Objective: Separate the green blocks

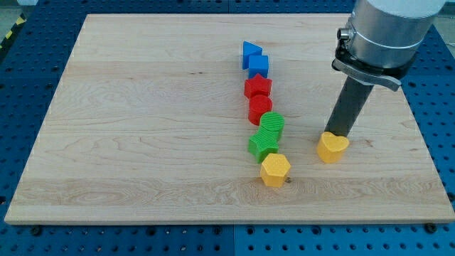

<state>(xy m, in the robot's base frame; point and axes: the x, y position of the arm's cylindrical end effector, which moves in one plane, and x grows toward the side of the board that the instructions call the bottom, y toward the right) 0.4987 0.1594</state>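
**Two green blocks touching, mid-tabletop**

Two green blocks, upper and lower, touch in the column's lower part. They look light, rigid, easily slid (pushed, not grasped). My tip has no hand; it probably touches the yellow block, well right of them.

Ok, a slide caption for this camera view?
My tip touches a yellow block, right of the two adjoining green blocks.

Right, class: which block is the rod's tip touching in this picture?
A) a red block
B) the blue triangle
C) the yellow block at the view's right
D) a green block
C: my tip rests at the top edge of the yellow heart-like block, apart from the two touching green blocks in the central column.
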